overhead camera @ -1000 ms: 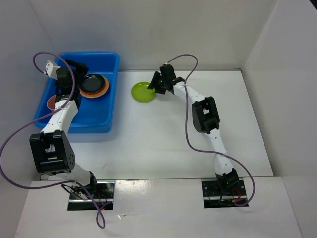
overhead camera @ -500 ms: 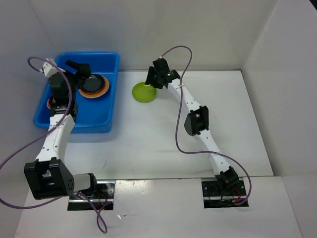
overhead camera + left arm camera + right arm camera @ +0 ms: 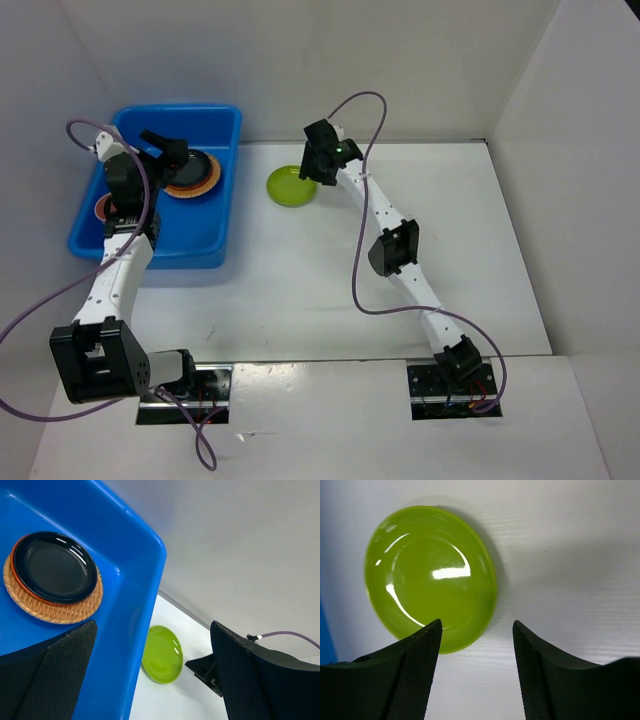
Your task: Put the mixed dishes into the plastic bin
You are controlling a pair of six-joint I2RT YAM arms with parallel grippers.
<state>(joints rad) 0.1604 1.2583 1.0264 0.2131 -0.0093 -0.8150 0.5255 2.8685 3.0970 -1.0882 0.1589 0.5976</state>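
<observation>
**Green plate [image 3: 290,186] on the table [image 3: 300,280], both grippers spread**

The green plate lies flat just right of the bin [image 3: 215,120], outside it. The right gripper [image 3: 476,625] hangs above the plate's edge, fingers apart, holding nothing. The left gripper [image 3: 152,625], also apart and empty, hovers over the bin. Inside, a black plate [image 3: 54,567] sits on an orange plate [image 3: 15,577] and a woven plate [image 3: 55,611]. Purple cables [image 3: 360,95] loop off both arms
</observation>
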